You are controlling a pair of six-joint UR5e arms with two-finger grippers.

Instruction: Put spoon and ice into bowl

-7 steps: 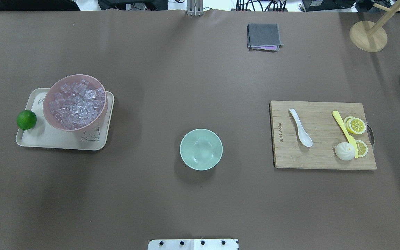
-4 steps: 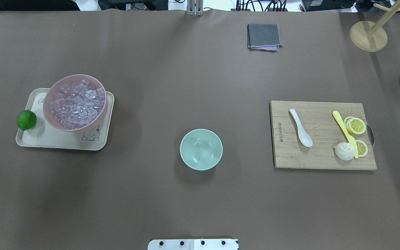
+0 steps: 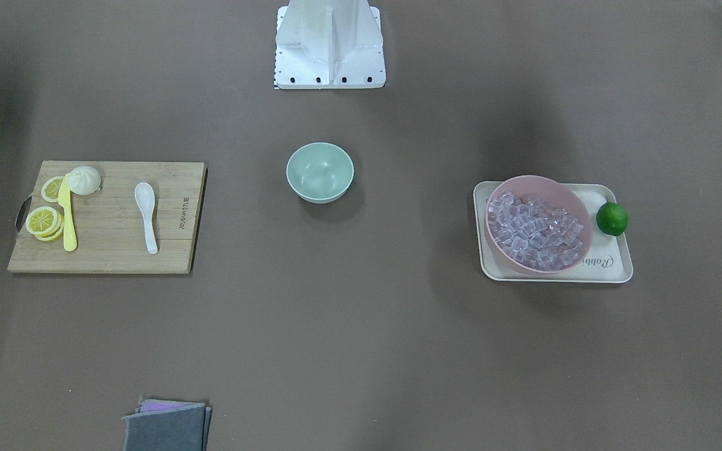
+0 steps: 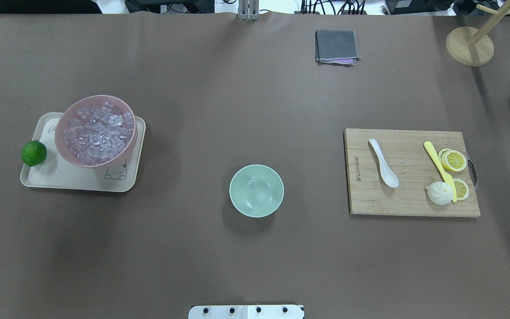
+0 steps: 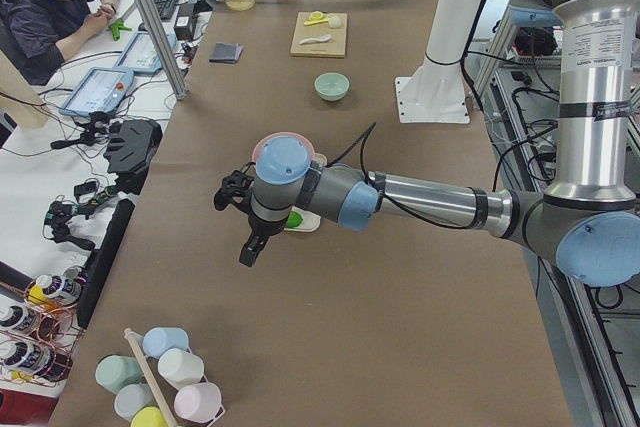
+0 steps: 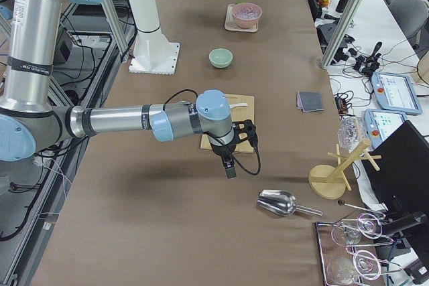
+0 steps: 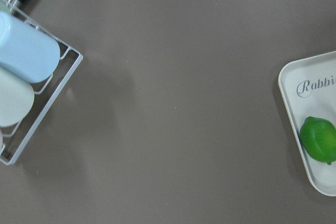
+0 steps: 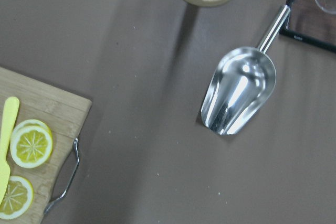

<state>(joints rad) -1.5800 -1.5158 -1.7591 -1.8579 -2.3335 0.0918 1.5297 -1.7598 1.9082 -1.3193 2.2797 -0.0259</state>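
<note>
The white spoon (image 4: 383,163) lies on a wooden cutting board (image 4: 361,195) right of centre. The mint-green bowl (image 4: 256,190) stands empty mid-table. Several clear ice cubes (image 4: 96,130) fill a pink bowl (image 4: 62,141) on a cream tray (image 4: 60,179) at the left. My left gripper (image 5: 248,249) shows only in the exterior left view, held above the table outside the tray's end; I cannot tell if it is open. My right gripper (image 6: 228,167) shows only in the exterior right view, above the table beyond the board; I cannot tell its state either.
A lime (image 4: 33,153) sits on the tray's edge. A yellow knife (image 4: 438,168), lemon slices (image 4: 453,160) and a white bun (image 4: 439,193) share the board. A metal scoop (image 8: 239,95), a wooden stand (image 4: 469,46), a grey cloth (image 4: 336,46) and a mug rack (image 7: 26,77) lie further out.
</note>
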